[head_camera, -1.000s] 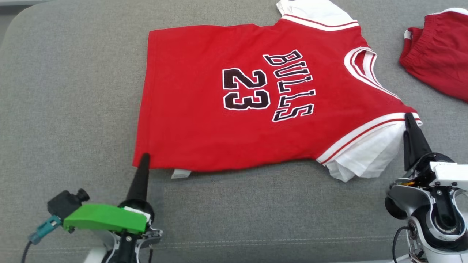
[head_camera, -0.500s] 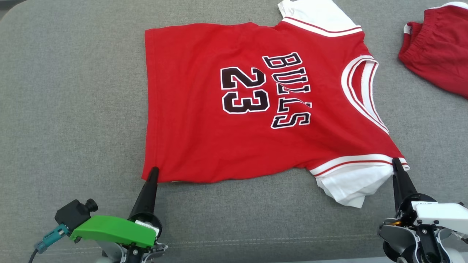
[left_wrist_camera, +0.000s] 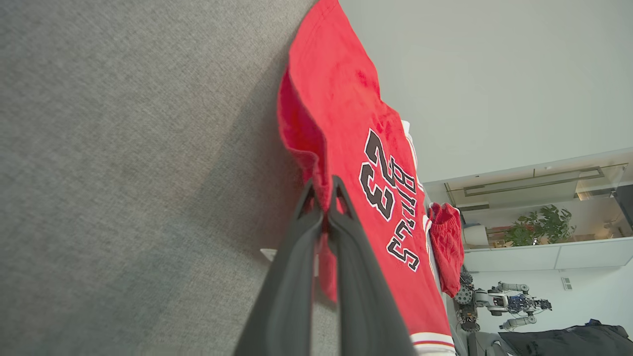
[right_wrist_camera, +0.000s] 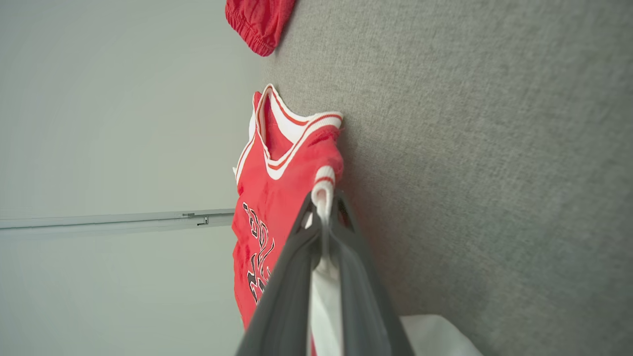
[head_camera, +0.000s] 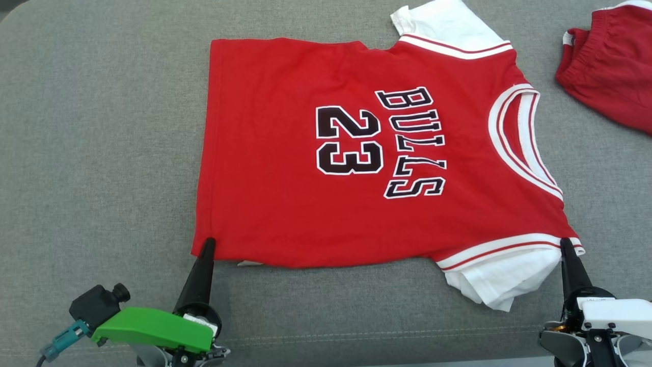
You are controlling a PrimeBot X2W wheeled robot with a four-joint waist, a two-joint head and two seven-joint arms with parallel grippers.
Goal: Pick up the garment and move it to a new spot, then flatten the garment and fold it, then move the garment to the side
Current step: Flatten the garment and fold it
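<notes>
From the lower corners both arms point up-frame, left jaws clamped on the hem corner, right jaws clamped on the striped shoulder of the red white-sleeved fabric jersey (head_camera: 285,204) spread mid-frame on the grey cloth surface (head_camera: 102,153).

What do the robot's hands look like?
The left gripper and the right gripper both have long, dark, pointed fingers. The left wrist wears a bright green plastic cover with a small black camera and teal plug. The right wrist is white and grey.
</notes>
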